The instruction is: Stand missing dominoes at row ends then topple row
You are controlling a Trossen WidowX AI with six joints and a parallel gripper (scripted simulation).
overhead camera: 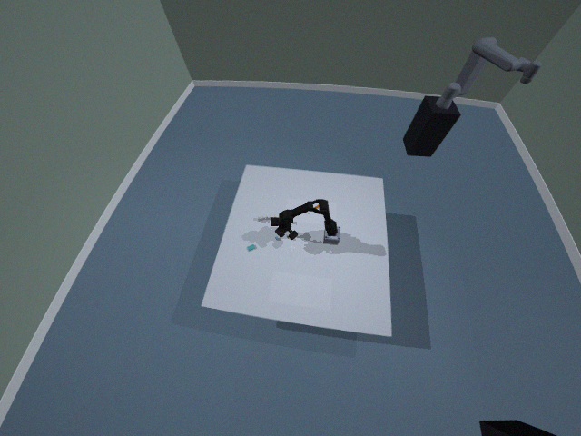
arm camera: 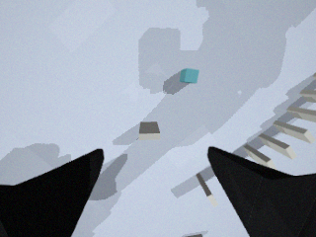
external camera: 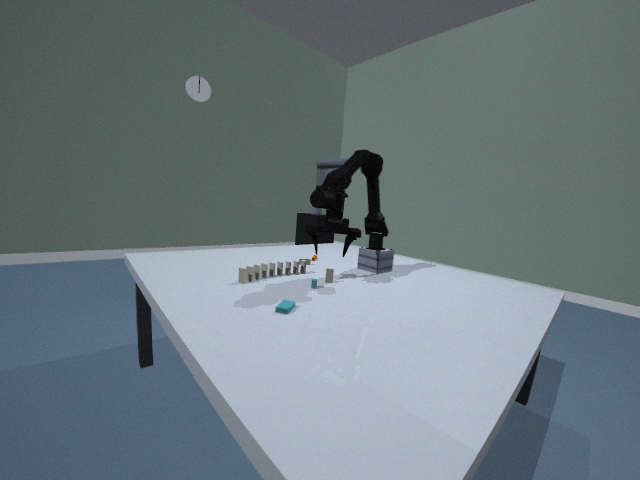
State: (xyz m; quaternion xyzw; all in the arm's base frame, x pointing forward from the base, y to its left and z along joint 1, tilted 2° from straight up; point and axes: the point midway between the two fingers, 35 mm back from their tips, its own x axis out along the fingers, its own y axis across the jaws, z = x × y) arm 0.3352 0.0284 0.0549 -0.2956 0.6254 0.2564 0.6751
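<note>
A curved row of several standing cream dominoes (overhead camera: pixel 262 218) (external camera: pixel 256 272) (arm camera: pixel 277 145) runs at the right in the wrist view. A domino (arm camera: pixel 206 190) stands at its near end; a finger hides part of the row. One separate cream domino (external camera: pixel 329 275) (arm camera: pixel 149 130) stands upright apart from the row. Another cream domino (external camera: pixel 305 261) lies flat behind the row's near end. My gripper (external camera: pixel 330 254) (arm camera: pixel 156 152) is wide open and empty, pointing down above the table. The separate domino shows between and a little beyond the fingertips in the wrist view, untouched.
A small teal block (overhead camera: pixel 278 238) (external camera: pixel 314 283) (arm camera: pixel 190 75) stands near the separate domino. A larger flat teal block (overhead camera: pixel 251 247) (external camera: pixel 285 306) lies farther out. An orange object (overhead camera: pixel 316 206) (external camera: pixel 314 257) lies behind the row. The row stands close to the right finger's side.
</note>
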